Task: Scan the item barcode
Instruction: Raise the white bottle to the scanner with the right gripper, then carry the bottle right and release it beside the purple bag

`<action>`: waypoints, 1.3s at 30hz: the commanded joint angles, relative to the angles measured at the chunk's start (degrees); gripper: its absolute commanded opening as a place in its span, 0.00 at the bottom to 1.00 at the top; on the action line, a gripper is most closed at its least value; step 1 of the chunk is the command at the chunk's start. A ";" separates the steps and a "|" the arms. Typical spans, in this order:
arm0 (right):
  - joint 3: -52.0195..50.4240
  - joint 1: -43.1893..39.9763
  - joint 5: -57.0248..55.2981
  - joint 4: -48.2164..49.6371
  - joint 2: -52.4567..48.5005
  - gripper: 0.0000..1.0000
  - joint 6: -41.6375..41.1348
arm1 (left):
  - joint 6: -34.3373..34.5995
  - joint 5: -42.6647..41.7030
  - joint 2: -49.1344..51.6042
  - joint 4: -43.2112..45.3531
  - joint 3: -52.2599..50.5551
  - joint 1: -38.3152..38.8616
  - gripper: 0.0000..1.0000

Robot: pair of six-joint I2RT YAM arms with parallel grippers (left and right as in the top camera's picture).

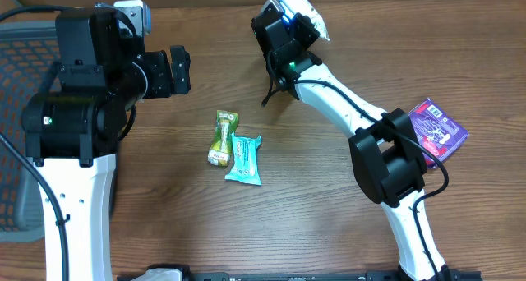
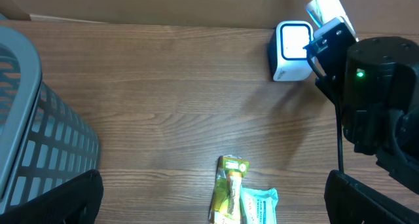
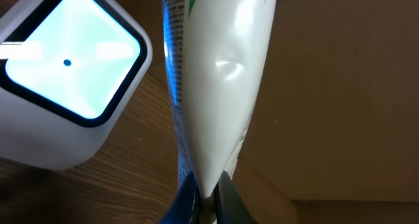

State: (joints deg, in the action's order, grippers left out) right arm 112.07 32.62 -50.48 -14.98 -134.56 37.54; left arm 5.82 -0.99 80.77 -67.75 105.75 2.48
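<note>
My right gripper (image 3: 208, 188) is shut on the lower end of a white packet (image 3: 216, 73), the item. The packet stands upright just right of the white scanner (image 3: 65, 73), whose square window glows. Print runs down the packet's edge on the scanner's side; no barcode can be made out. In the overhead view that gripper (image 1: 289, 22) holds the packet (image 1: 302, 10) at the table's far edge. The left wrist view shows the scanner (image 2: 291, 50) with the packet (image 2: 327, 8) above it. My left gripper (image 1: 177, 71) is open and holds nothing, well left of the scanner.
A green snack packet (image 1: 222, 137) and a teal tissue pack (image 1: 245, 159) lie side by side mid-table, below my open left gripper (image 2: 213, 185). A purple packet (image 1: 440, 129) lies at the right. A grey basket (image 1: 16, 108) stands at the left edge.
</note>
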 commanded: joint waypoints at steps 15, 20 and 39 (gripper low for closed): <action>1.51 -0.39 0.76 -0.70 -2.23 0.04 2.25 | -0.70 0.35 0.24 0.02 0.48 -0.22 1.00; 1.53 3.04 1.75 -9.99 -0.87 0.04 -9.73 | -0.70 0.35 0.24 0.02 0.48 -0.22 1.00; -1.31 -14.75 53.20 -54.18 26.40 0.04 -62.42 | -0.70 0.35 0.24 0.02 0.48 -0.22 1.00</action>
State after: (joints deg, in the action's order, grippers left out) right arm 112.49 25.04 -6.07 -70.15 -108.05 -13.80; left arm 5.82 -0.99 80.79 -67.77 105.75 2.48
